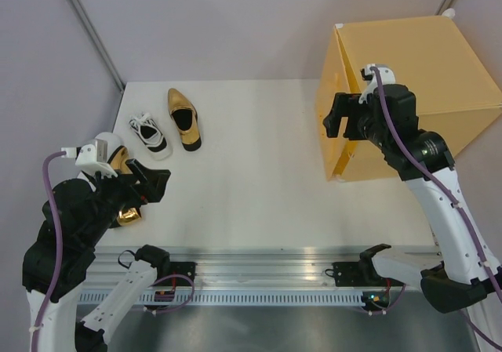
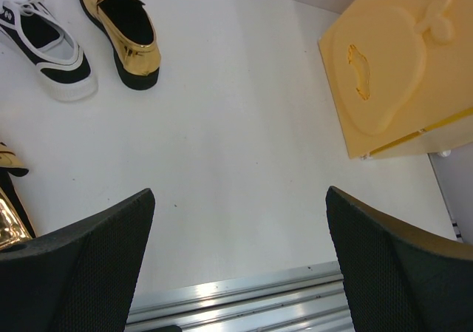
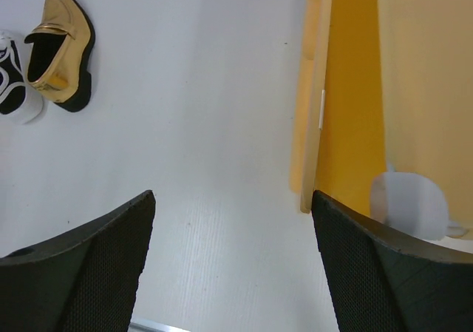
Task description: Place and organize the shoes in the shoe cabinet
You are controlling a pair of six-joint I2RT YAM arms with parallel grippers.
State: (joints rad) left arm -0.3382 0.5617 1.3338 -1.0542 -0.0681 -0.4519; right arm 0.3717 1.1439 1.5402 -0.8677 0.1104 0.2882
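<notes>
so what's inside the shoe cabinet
Through the ajar door, the right wrist view shows bare orange wall and a blurred pale shape. The rest of the shoe cabinet is hidden.

The gold shoe [image 1: 183, 118] had a glossy metallic finish; the cabinet [image 1: 416, 62] was smooth matt plastic; the desk [image 1: 259, 172] was matt white.

The left arm [image 1: 74, 219] hides most of the nearer gold shoe [image 1: 129, 215].
</notes>
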